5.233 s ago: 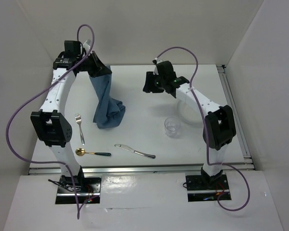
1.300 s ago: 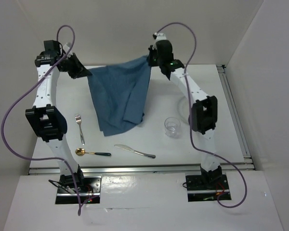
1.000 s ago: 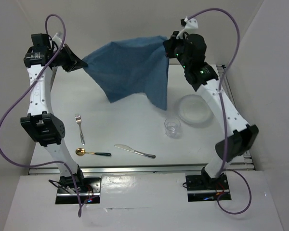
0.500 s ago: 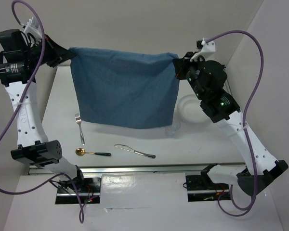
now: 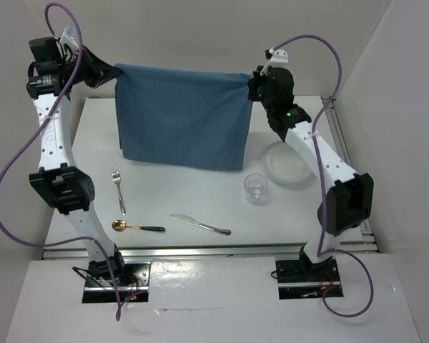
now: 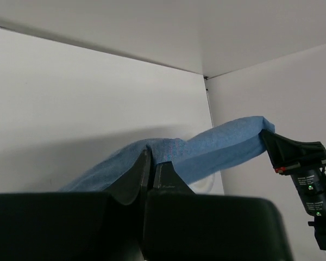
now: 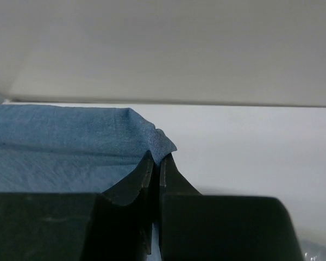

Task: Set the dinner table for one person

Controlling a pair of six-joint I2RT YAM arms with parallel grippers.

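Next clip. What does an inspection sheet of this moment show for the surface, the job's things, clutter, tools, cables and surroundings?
Surface: white dinner table, aluminium rails at near and right edges.
Job's things: blue cloth held spread out in the air; fork, gold spoon, knife, clear glass and clear plate on the table.
Clutter: nothing seen.
Tools: left tool shut on one top corner of the cloth; right tool shut on the other.
Cables: purple cables loop off both arms, clear of the tableware.
Surroundings: plain white walls.
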